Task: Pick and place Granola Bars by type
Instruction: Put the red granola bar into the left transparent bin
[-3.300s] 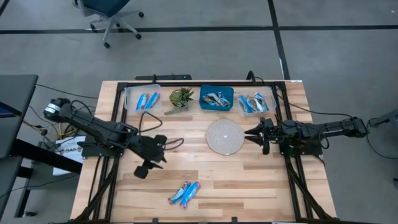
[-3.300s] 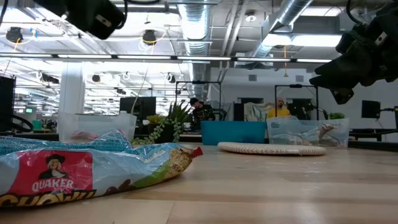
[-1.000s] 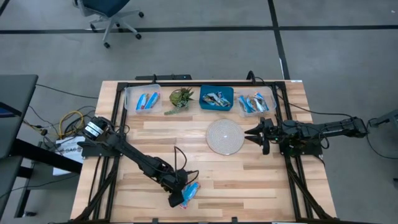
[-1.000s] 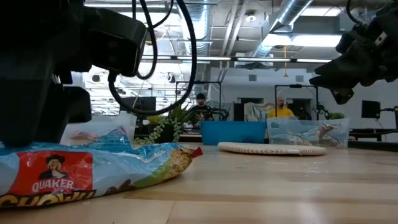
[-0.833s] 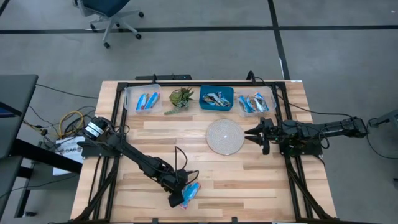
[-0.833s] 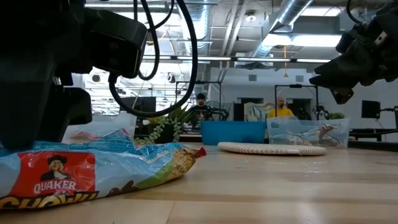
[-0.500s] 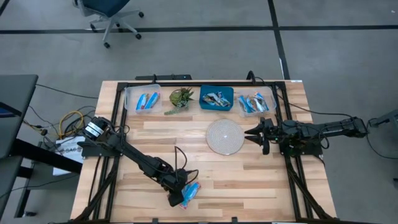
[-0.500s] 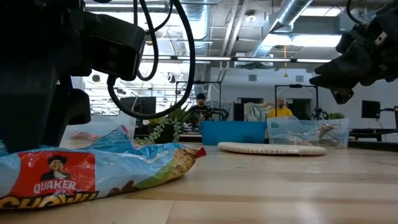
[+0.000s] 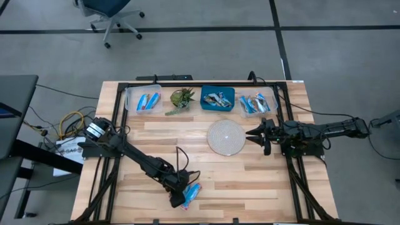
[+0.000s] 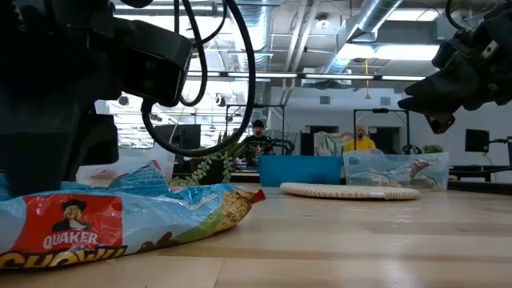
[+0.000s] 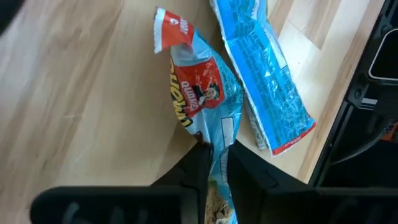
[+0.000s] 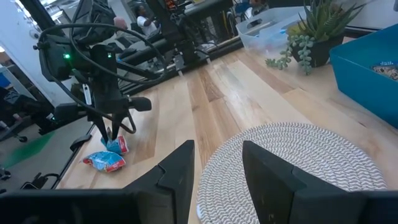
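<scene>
Through the left wrist camera I see my left gripper [image 11: 216, 155] pinched shut on a granola bar [image 11: 202, 102], the two dark fingers [image 11: 193, 165] meeting on the wrapper's light blue middle. This bar shows a red Quaker panel and a torn-looking red tip pointing away from the fingers. A second bar [image 11: 264, 74], bright blue with a red end, lies just beside it, touching along one edge. Both rest on the pale wooden table [image 11: 81, 93], close to its black frame [image 11: 354, 118].

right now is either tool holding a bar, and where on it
The left tool pinches one granola bar around its middle. The right tool is open and holds nothing.
</scene>
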